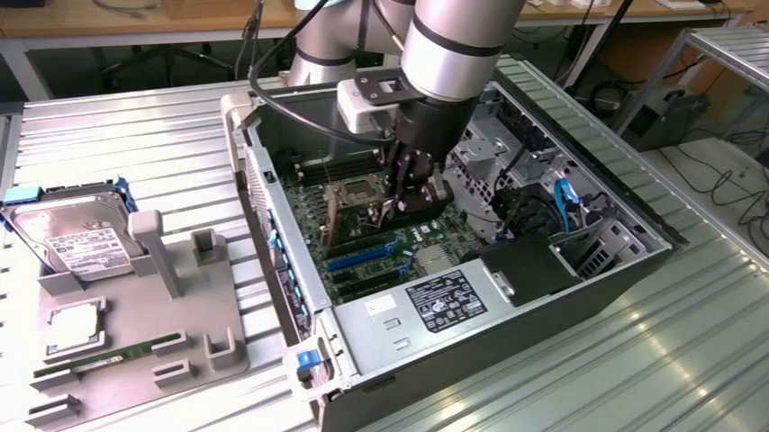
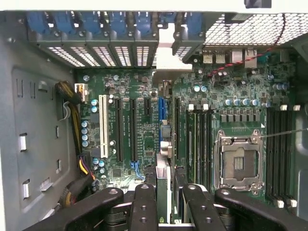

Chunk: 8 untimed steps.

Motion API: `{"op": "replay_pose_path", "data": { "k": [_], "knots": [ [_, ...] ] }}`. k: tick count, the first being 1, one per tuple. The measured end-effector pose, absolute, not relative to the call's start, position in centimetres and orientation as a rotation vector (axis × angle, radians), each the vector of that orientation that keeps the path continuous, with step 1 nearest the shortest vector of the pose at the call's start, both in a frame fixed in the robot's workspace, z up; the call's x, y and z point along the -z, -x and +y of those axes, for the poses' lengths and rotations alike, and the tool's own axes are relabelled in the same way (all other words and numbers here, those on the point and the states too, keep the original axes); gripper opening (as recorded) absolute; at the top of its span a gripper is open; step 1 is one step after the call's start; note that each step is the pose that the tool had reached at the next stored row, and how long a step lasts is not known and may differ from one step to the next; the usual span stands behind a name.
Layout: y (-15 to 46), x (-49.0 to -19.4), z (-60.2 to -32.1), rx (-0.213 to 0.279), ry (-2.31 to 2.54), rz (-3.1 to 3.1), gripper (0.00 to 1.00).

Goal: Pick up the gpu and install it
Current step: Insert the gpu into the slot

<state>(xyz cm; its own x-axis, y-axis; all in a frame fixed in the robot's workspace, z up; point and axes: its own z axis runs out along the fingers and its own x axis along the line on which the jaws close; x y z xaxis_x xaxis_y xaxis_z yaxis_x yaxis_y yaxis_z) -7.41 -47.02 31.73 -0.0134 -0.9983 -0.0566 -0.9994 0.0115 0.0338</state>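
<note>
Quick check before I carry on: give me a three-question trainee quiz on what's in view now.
1. What do the fingers grip?
A. RAM stick
B. gpu
C. loose cable
2. True or false: the hard drive lies inside the computer case.
3. Fill in: the CPU socket on the motherboard is ____.

Key: 1 B, held edge-on over the expansion slots. 2 False: it sits outside the case, on the exterior view's left. 3 Empty.
</note>
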Motion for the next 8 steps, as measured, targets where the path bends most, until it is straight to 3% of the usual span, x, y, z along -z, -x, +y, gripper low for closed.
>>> {"op": "replay_pose_path", "data": {
  "k": [8],
  "knots": [
    [7.62, -31.44, -47.02, -0.103, 2.195, 2.219, 0.26]
  ]
}}
